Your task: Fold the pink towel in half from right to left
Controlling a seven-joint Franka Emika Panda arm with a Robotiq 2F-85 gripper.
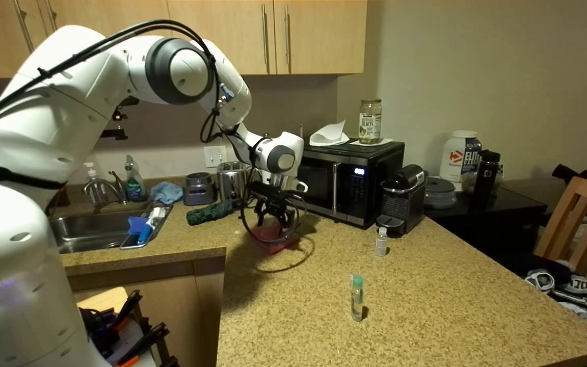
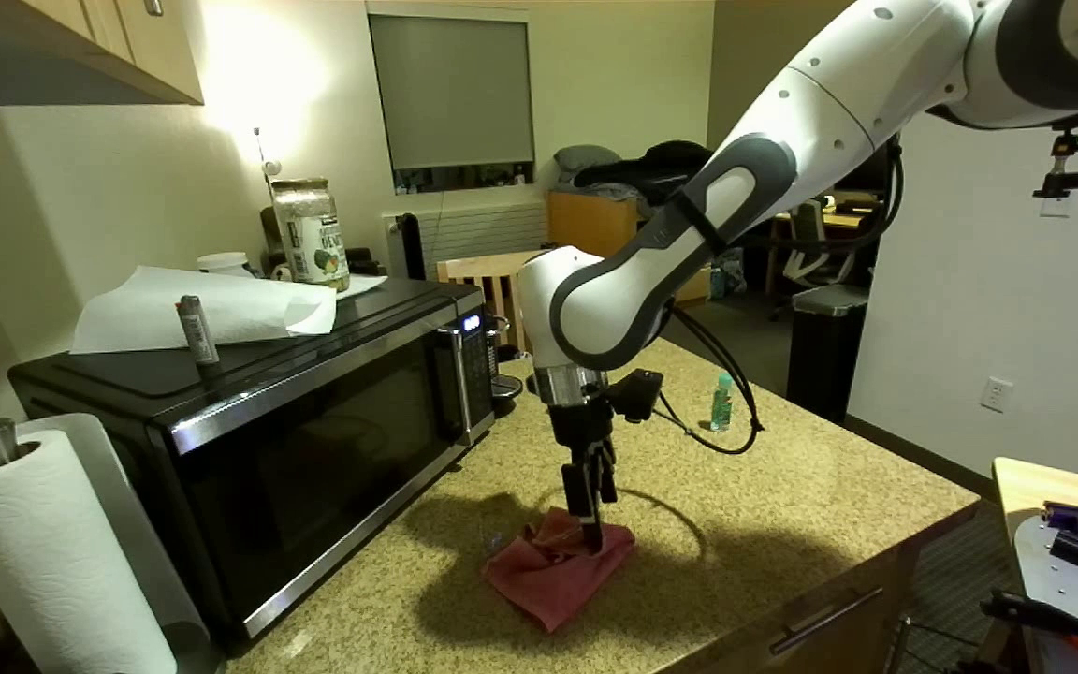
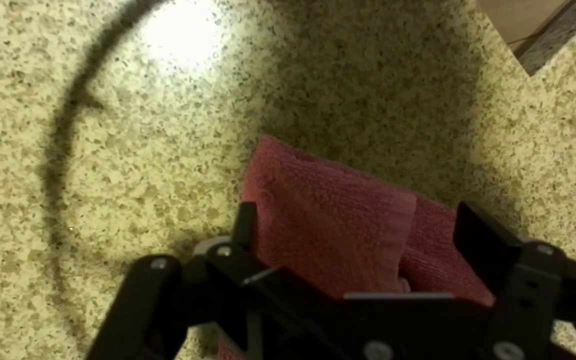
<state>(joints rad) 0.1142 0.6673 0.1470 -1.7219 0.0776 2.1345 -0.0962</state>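
The pink towel [image 2: 553,588] lies rumpled on the speckled counter in front of the microwave. In the wrist view, one layer of the towel [image 3: 328,220] laps over another, its hem edge showing near the right finger. My gripper [image 3: 364,232] is open, its fingers wide apart on either side of that part of the cloth, with no pinch visible. An exterior view shows the gripper [image 2: 590,524] pointing down, low over the towel's far part; whether the tips touch cloth is unclear. The towel [image 1: 277,246] is partly hidden behind the gripper and cable in an exterior view.
The black microwave [image 2: 333,468] stands close beside the towel. A green-capped bottle [image 1: 357,300], a small clear bottle [image 1: 381,243] and a coffee machine [image 1: 400,201] are on the counter. A dark green bundle [image 1: 211,212] lies toward the sink [image 1: 89,229]. A cable loop hangs around the gripper.
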